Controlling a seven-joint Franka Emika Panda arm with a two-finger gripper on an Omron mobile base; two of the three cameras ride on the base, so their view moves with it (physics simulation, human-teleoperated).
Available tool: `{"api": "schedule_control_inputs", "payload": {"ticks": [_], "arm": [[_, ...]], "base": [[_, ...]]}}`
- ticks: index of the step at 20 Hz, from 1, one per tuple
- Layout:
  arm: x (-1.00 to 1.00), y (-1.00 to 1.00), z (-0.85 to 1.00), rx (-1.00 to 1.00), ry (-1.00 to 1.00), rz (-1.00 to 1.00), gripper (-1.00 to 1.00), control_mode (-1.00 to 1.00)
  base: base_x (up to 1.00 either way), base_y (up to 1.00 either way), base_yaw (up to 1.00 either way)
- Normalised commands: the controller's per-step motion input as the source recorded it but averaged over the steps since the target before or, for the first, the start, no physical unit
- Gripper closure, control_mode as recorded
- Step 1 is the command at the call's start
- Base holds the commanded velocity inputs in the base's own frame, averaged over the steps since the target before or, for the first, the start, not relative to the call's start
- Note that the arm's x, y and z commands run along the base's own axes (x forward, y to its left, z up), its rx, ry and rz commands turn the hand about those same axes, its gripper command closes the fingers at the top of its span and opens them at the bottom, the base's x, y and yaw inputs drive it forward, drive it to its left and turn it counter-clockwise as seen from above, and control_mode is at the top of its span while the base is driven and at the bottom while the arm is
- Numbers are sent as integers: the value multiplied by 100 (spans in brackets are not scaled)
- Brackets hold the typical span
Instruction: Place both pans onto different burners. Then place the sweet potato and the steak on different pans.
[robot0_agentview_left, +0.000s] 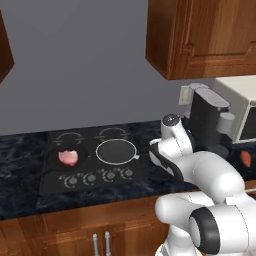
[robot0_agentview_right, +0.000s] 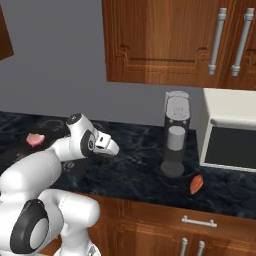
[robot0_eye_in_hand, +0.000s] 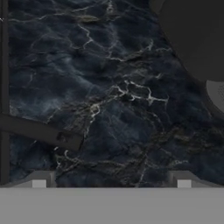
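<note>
On the black cooktop (robot0_agentview_left: 92, 165), the steak (robot0_agentview_left: 68, 157) lies in the matte black pan (robot0_agentview_left: 62, 159) at the 9 o'clock side, over a front burner, its thin handle running toward 7 o'clock. Just beside it, toward 3 o'clock, the silver-rimmed pan (robot0_agentview_left: 116, 151) sits on the neighbouring front burner, nothing in it. The sweet potato (robot0_agentview_right: 196, 184) rests on the dark marble worktop (robot0_agentview_right: 135, 175) well apart, at 4 o'clock of the coffee machine (robot0_agentview_right: 175, 140) and in front of the white microwave (robot0_agentview_right: 232, 130). The claw (robot0_eye_in_hand: 111, 181) hangs released, fingers spread wide, over bare worktop between cooktop and coffee machine, holding nothing.
</note>
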Motion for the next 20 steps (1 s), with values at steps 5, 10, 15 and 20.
{"api": "schedule_control_inputs", "payload": {"ticks": [5, 10, 15, 20], "arm": [[0, 0, 0, 0, 0, 0, -100, 100], [0, 0, 0, 0, 0, 0, -100, 100], [0, 0, 0, 0, 0, 0, -100, 100], [0, 0, 0, 0, 0, 0, -100, 100]], "base": [[0, -40, 0], [0, -38, 0], [0, -33, 0], [0, -30, 0]]}}
